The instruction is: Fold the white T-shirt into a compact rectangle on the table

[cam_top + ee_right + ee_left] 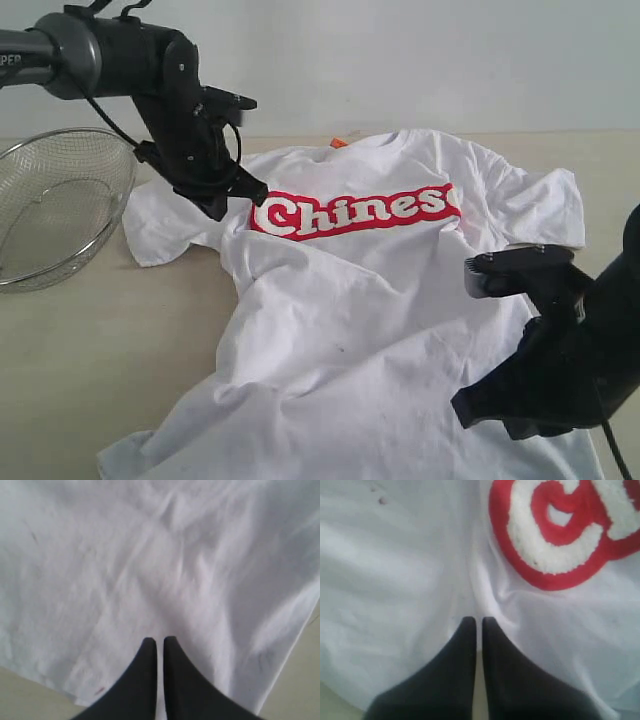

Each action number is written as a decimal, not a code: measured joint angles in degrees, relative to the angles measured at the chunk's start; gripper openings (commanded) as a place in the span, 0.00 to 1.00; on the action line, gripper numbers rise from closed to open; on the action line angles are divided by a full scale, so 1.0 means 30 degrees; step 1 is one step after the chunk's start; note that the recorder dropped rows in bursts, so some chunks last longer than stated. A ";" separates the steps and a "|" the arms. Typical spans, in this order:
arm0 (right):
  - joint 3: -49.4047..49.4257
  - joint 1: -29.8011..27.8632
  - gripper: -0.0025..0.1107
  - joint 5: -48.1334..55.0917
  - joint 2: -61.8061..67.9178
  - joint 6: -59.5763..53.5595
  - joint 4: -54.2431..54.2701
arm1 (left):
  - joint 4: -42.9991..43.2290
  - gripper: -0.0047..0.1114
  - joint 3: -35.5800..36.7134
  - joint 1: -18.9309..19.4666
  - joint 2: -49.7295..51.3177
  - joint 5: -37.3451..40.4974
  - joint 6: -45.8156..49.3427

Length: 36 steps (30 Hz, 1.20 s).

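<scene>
Starting at the left edge: wire mesh bowl (55, 205) sits on the desk (90, 350), off to the outer side of the left pincer (478, 621) and clear of it.

Left pincer: fingers pressed together, only a thin slit between them. Tips are a little above the cloth of the white T-shirt (350, 320), where the sleeve (165, 225) meets the body. Whether any cloth is pinched at the tips, cannot tell. Just ahead of the tips and to one side lies the first letter of the red band (350, 212), white lettering on red.

Shirt lies spread and rumpled on the desk between the two pincers, chest up, lettering facing the exterior camera. Orange neck tag (339, 142) shows at the collar, beyond the left pincer toward the far side of the desk.

Right pincer (160, 640): fingers likewise closed against each other. It sits low over the shirt's lower half, near the side edge, tips over plain white creased cloth. Contact with the cloth is not clear from either view. Bare desk shows on both sides behind the tips, past the shirt's edge.
</scene>
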 measured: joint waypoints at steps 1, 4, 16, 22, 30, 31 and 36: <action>0.0000 0.0000 0.02 -0.0020 0.0000 -0.0038 0.0000 | 0.0057 0.08 -0.0116 0.0084 0.0086 0.0112 -0.0034; 0.0000 0.0000 0.02 -0.0171 0.0000 -0.0085 0.0000 | 0.0253 0.08 -0.0297 0.0173 0.0079 0.0457 -0.0034; 0.0000 0.0000 0.02 -0.0349 0.0000 -0.0161 0.0179 | 0.0422 0.08 -0.0360 0.0207 0.1500 0.0808 0.0152; 0.0000 0.0000 0.02 -0.0349 0.0000 -0.0161 0.0215 | 0.0857 0.08 -0.0978 0.0245 0.2177 0.1088 0.0152; 0.0000 0.0000 0.02 -0.0349 0.0000 -0.0161 0.0255 | 0.1633 0.08 -0.3766 0.0319 0.3704 0.2564 0.0152; 0.0000 0.0000 0.02 -0.0349 0.0000 -0.0161 0.0287 | 0.1717 0.08 -0.4147 0.0319 0.3884 0.2792 0.0152; 0.0000 0.0000 0.02 -0.0314 0.0000 -0.0219 0.0287 | 0.1980 0.08 -0.6538 0.0437 0.5102 0.4093 0.0300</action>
